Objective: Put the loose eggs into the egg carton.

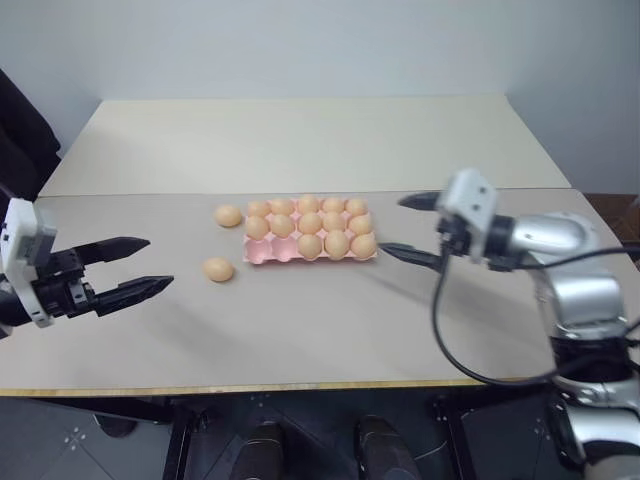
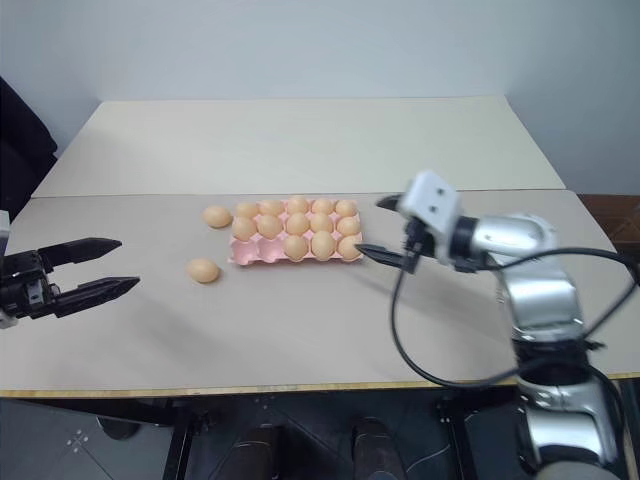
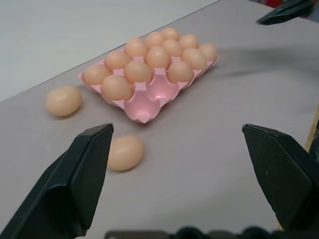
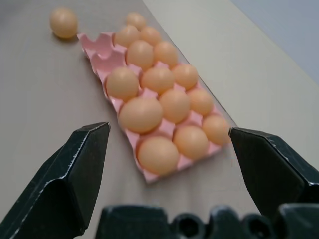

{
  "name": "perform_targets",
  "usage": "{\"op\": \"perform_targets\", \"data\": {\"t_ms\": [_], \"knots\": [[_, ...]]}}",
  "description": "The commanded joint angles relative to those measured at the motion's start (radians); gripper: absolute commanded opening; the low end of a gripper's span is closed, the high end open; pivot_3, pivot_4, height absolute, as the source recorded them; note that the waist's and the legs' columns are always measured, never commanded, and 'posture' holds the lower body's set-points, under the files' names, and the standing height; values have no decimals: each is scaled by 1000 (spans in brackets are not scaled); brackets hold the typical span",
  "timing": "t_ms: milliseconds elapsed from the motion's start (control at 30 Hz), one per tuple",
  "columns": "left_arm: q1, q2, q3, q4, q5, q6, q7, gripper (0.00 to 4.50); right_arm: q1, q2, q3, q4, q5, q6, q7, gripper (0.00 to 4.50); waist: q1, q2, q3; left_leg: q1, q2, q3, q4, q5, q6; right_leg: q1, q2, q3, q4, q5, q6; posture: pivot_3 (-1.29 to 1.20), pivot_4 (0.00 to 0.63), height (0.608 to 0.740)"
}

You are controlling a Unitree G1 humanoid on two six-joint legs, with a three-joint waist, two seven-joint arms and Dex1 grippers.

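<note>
Pink carton (image 1: 262,253) has two empty cups; two eggs (image 1: 219,269) lie loose. Both grippers (image 1: 128,270) (image 1: 412,228) gape empty; a nudge might roll one.

A pale beige bench (image 1: 300,330) runs across the near part of the scene, its front edge a yellowish-tan strip. Behind it, touching along a seam, stands a second bench (image 1: 300,140) of a lighter cream colour. A plain grey wall (image 1: 320,45) rises behind both.
</note>
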Motion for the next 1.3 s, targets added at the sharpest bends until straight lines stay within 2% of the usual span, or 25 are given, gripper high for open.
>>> {"op": "perform_targets", "data": {"t_ms": [33, 167, 367, 533, 667, 833, 967, 1067, 1267, 1300], "knots": [[38, 14, 65, 6, 2, -12, -26, 4500, 102, -63, -92, -78, 75, -33, 39, 4423, -3, 0, 0, 0, 0, 1, 0, 0, 0, 0, 0, 0, 0, 0, 0, 0, 150, 740], [61, 7, 71, -8, -2, -17, -27, 4500, 159, -99, -107, -101, 129, -19, 57, 4423, -6, 0, 0, 2, 1, 2, 0, 0, 0, 1, 1, 1, 1, 0, 0, 0, 150, 740], [18, -17, 2, -19, 21, -31, 36, 4500, 138, -107, -87, -94, 166, -17, 41, 4423, 2, 0, 0, 3, 1, 2, 0, 0, 0, 3, 0, 1, 0, 0, 0, 0, 150, 740], [-80, -69, -166, 23, 115, -92, 101, 4500, 118, -114, -75, -94, 186, -17, 41, 4423, 8, 0, 0, 2, 0, 2, 0, 0, 0, 3, 0, 1, -1, 0, 0, 0, 150, 740], [-202, -154, -319, 115, 224, -143, 186, 4500, 96, -117, -64, -95, 193, -15, 33, 4423, 8, -1, 0, 2, 0, 3, 0, 0, 0, 3, -1, 1, -1, 1, 1, 0, 150, 740], [-305, -231, -449, 252, 349, -205, 248, 4500, 84, -127, -59, -103, 207, -8, 26, 4423, 4, -1, 0, 1, 0, 2, 1, 0, 0, 2, 0, 1, -1, 1, 1, 0, 150, 740], [-337, -253, -497, 316, 390, -220, 243, 4500, 102, -146, -74, -120, 226, -4, 32, 4423, 3, -1, 0, 1, 0, 3, 1, 0, 0, 1, -1, 1, 0, 1, 1, 0, 150, 740], [-355, -265, -519, 345, 417, -226, 252, 3871, 105, -153, -79, -127, 238, 1, 25, 4474, 5, -1, 0, 1, 0, 3, 1, 0, 0, 1, -1, 1, 0, 1, 1, 0, 150, 740], [-376, -287, -508, 380, 416, -243, 243, 1937, 113, -168, -83, -128, 256, 1, 17, 4474, 6, -1, 0, 0, -1, 2, 2, 0, 0, 2, -1, 1, -1, 1, 1, 0, 150, 740], [-375, -286, -504, 378, 416, -242, 244, 1937, 113, -170, -83, -128, 256, 0, 17, 4474, 5, -1, 0, 0, -1, 2, 2, 0, 0, 2, -1, 1, 0, 1, 1, 0, 150, 740]]}}
